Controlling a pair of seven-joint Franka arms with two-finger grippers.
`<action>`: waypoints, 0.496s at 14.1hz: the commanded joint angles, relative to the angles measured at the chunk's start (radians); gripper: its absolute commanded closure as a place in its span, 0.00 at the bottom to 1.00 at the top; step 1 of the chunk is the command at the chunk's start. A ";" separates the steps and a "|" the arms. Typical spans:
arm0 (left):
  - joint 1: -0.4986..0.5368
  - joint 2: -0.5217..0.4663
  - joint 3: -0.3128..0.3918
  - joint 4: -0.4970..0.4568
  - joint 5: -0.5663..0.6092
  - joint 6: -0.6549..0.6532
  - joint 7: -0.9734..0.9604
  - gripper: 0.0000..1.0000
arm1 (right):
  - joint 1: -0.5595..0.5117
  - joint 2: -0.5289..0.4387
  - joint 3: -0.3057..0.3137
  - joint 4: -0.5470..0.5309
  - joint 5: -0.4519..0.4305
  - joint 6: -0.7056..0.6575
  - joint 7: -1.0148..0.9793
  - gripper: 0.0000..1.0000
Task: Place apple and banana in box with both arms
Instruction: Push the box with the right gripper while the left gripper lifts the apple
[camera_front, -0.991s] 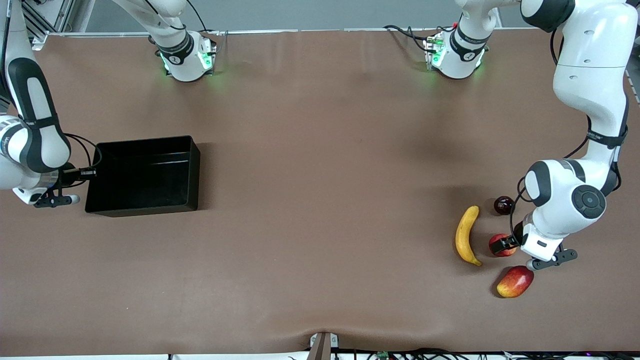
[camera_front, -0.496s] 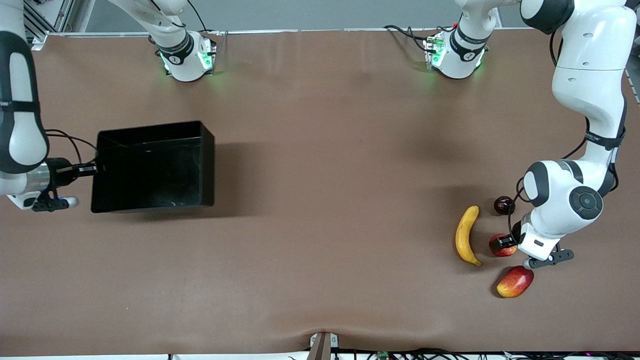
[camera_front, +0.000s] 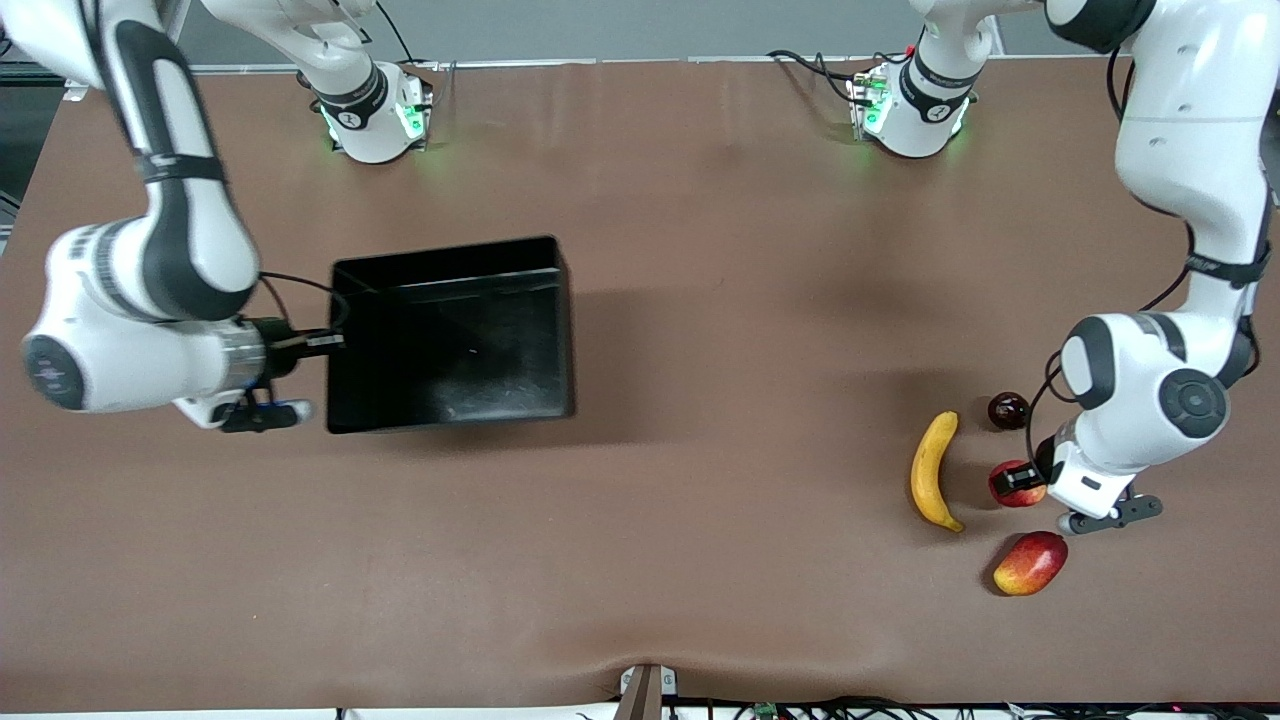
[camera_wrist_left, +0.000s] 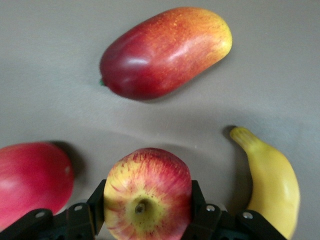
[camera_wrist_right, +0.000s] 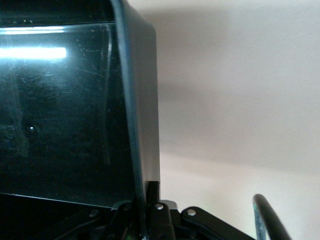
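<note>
Brown surface (camera_front: 700, 330), left gripper (camera_wrist_left: 147, 207) fingers clamped on the apple (camera_wrist_left: 148, 192) (banana (camera_front: 932, 471) just beside), mango (camera_front: 1030, 563) near, right gripper (camera_front: 322, 342) fingers pinching the box (camera_front: 452, 340) wall, box lifted over the surface

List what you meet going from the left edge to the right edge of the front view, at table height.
right gripper shut on the wall of the box → banana → apple in the left gripper. The plum and mango overlap the apple's span, so they are left out.
</note>
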 joint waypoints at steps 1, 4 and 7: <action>0.004 -0.170 -0.012 -0.122 0.014 -0.062 0.001 1.00 | 0.132 -0.007 -0.009 0.001 0.038 0.076 0.168 1.00; 0.004 -0.307 -0.035 -0.225 0.013 -0.114 -0.022 1.00 | 0.286 0.038 -0.010 -0.002 0.069 0.228 0.294 1.00; 0.004 -0.414 -0.053 -0.265 0.001 -0.243 -0.034 1.00 | 0.402 0.127 -0.010 0.001 0.099 0.403 0.370 1.00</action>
